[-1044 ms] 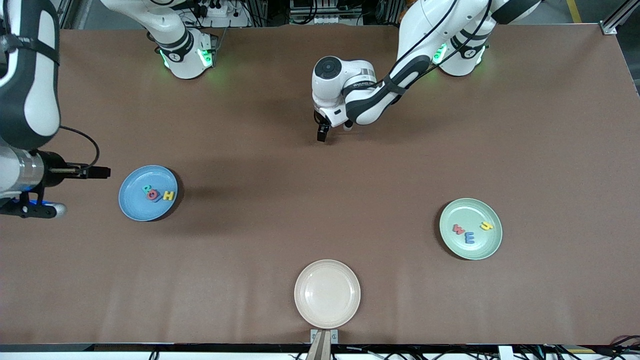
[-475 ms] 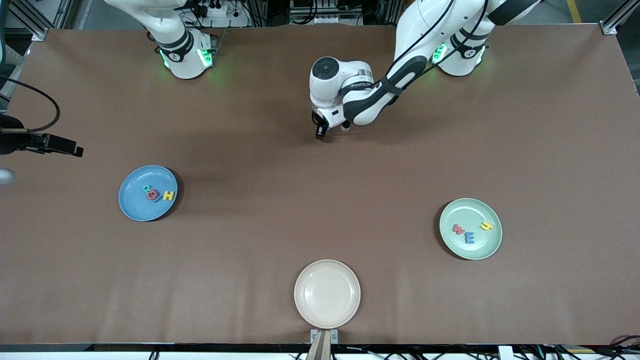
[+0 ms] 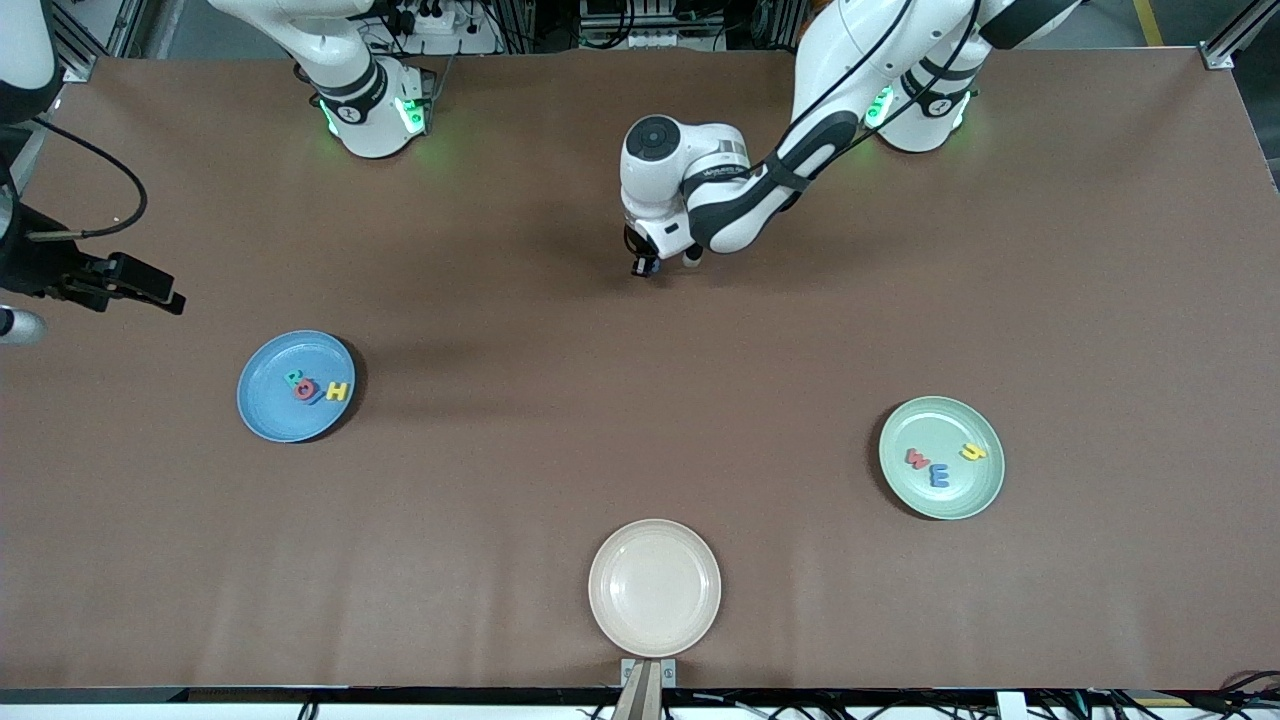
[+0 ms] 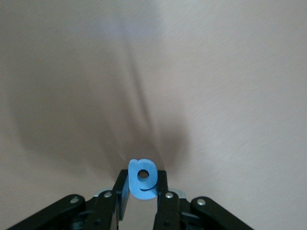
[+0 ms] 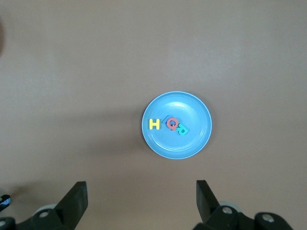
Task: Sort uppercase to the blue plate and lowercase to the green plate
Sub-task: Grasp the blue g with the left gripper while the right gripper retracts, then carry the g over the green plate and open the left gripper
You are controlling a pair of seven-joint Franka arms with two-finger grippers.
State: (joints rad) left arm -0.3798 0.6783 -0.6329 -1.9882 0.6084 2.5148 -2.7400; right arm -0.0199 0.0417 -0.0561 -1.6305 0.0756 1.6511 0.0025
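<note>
Left gripper (image 4: 142, 203): clamped on the blue a (image 4: 142, 178), which lies flat between the fingers, pinched by its side edges; it sits low on the bare brown table (image 3: 560, 420), farther from the front camera than all three plates, about midway between the two arm bases

Blue a: the last small letter outside a plate; it belongs on the green plate (image 3: 975, 490), so this grip looks like the start of a carry toward the left arm's end of the table

Right gripper (image 5: 141, 203): fingers spread wide and holding nothing, hanging high over the right arm's end of the table, its wrist camera looking straight down on the blue plate (image 5: 196, 139); this arm waits, seemingly lifted clear so the other can work

Blue plate: holds the yellow H (image 3: 337, 391), the red Q (image 3: 304, 390), the teal R (image 3: 293, 378) and a dark blue piece, probably the W, mostly hidden under the Q; the four bunch together toward the rim facing the table's middle, so the capitals look sorted

Green plate: carries the red letter (image 3: 916, 459), the blue m (image 3: 938, 474) and the yellow y (image 3: 972, 451), with bare plate left for one more

Cream plate (image 3: 654, 587): nearest the front camera, empty; it seems spare to the sorting

Progress: by my judgement one drop remains
</note>
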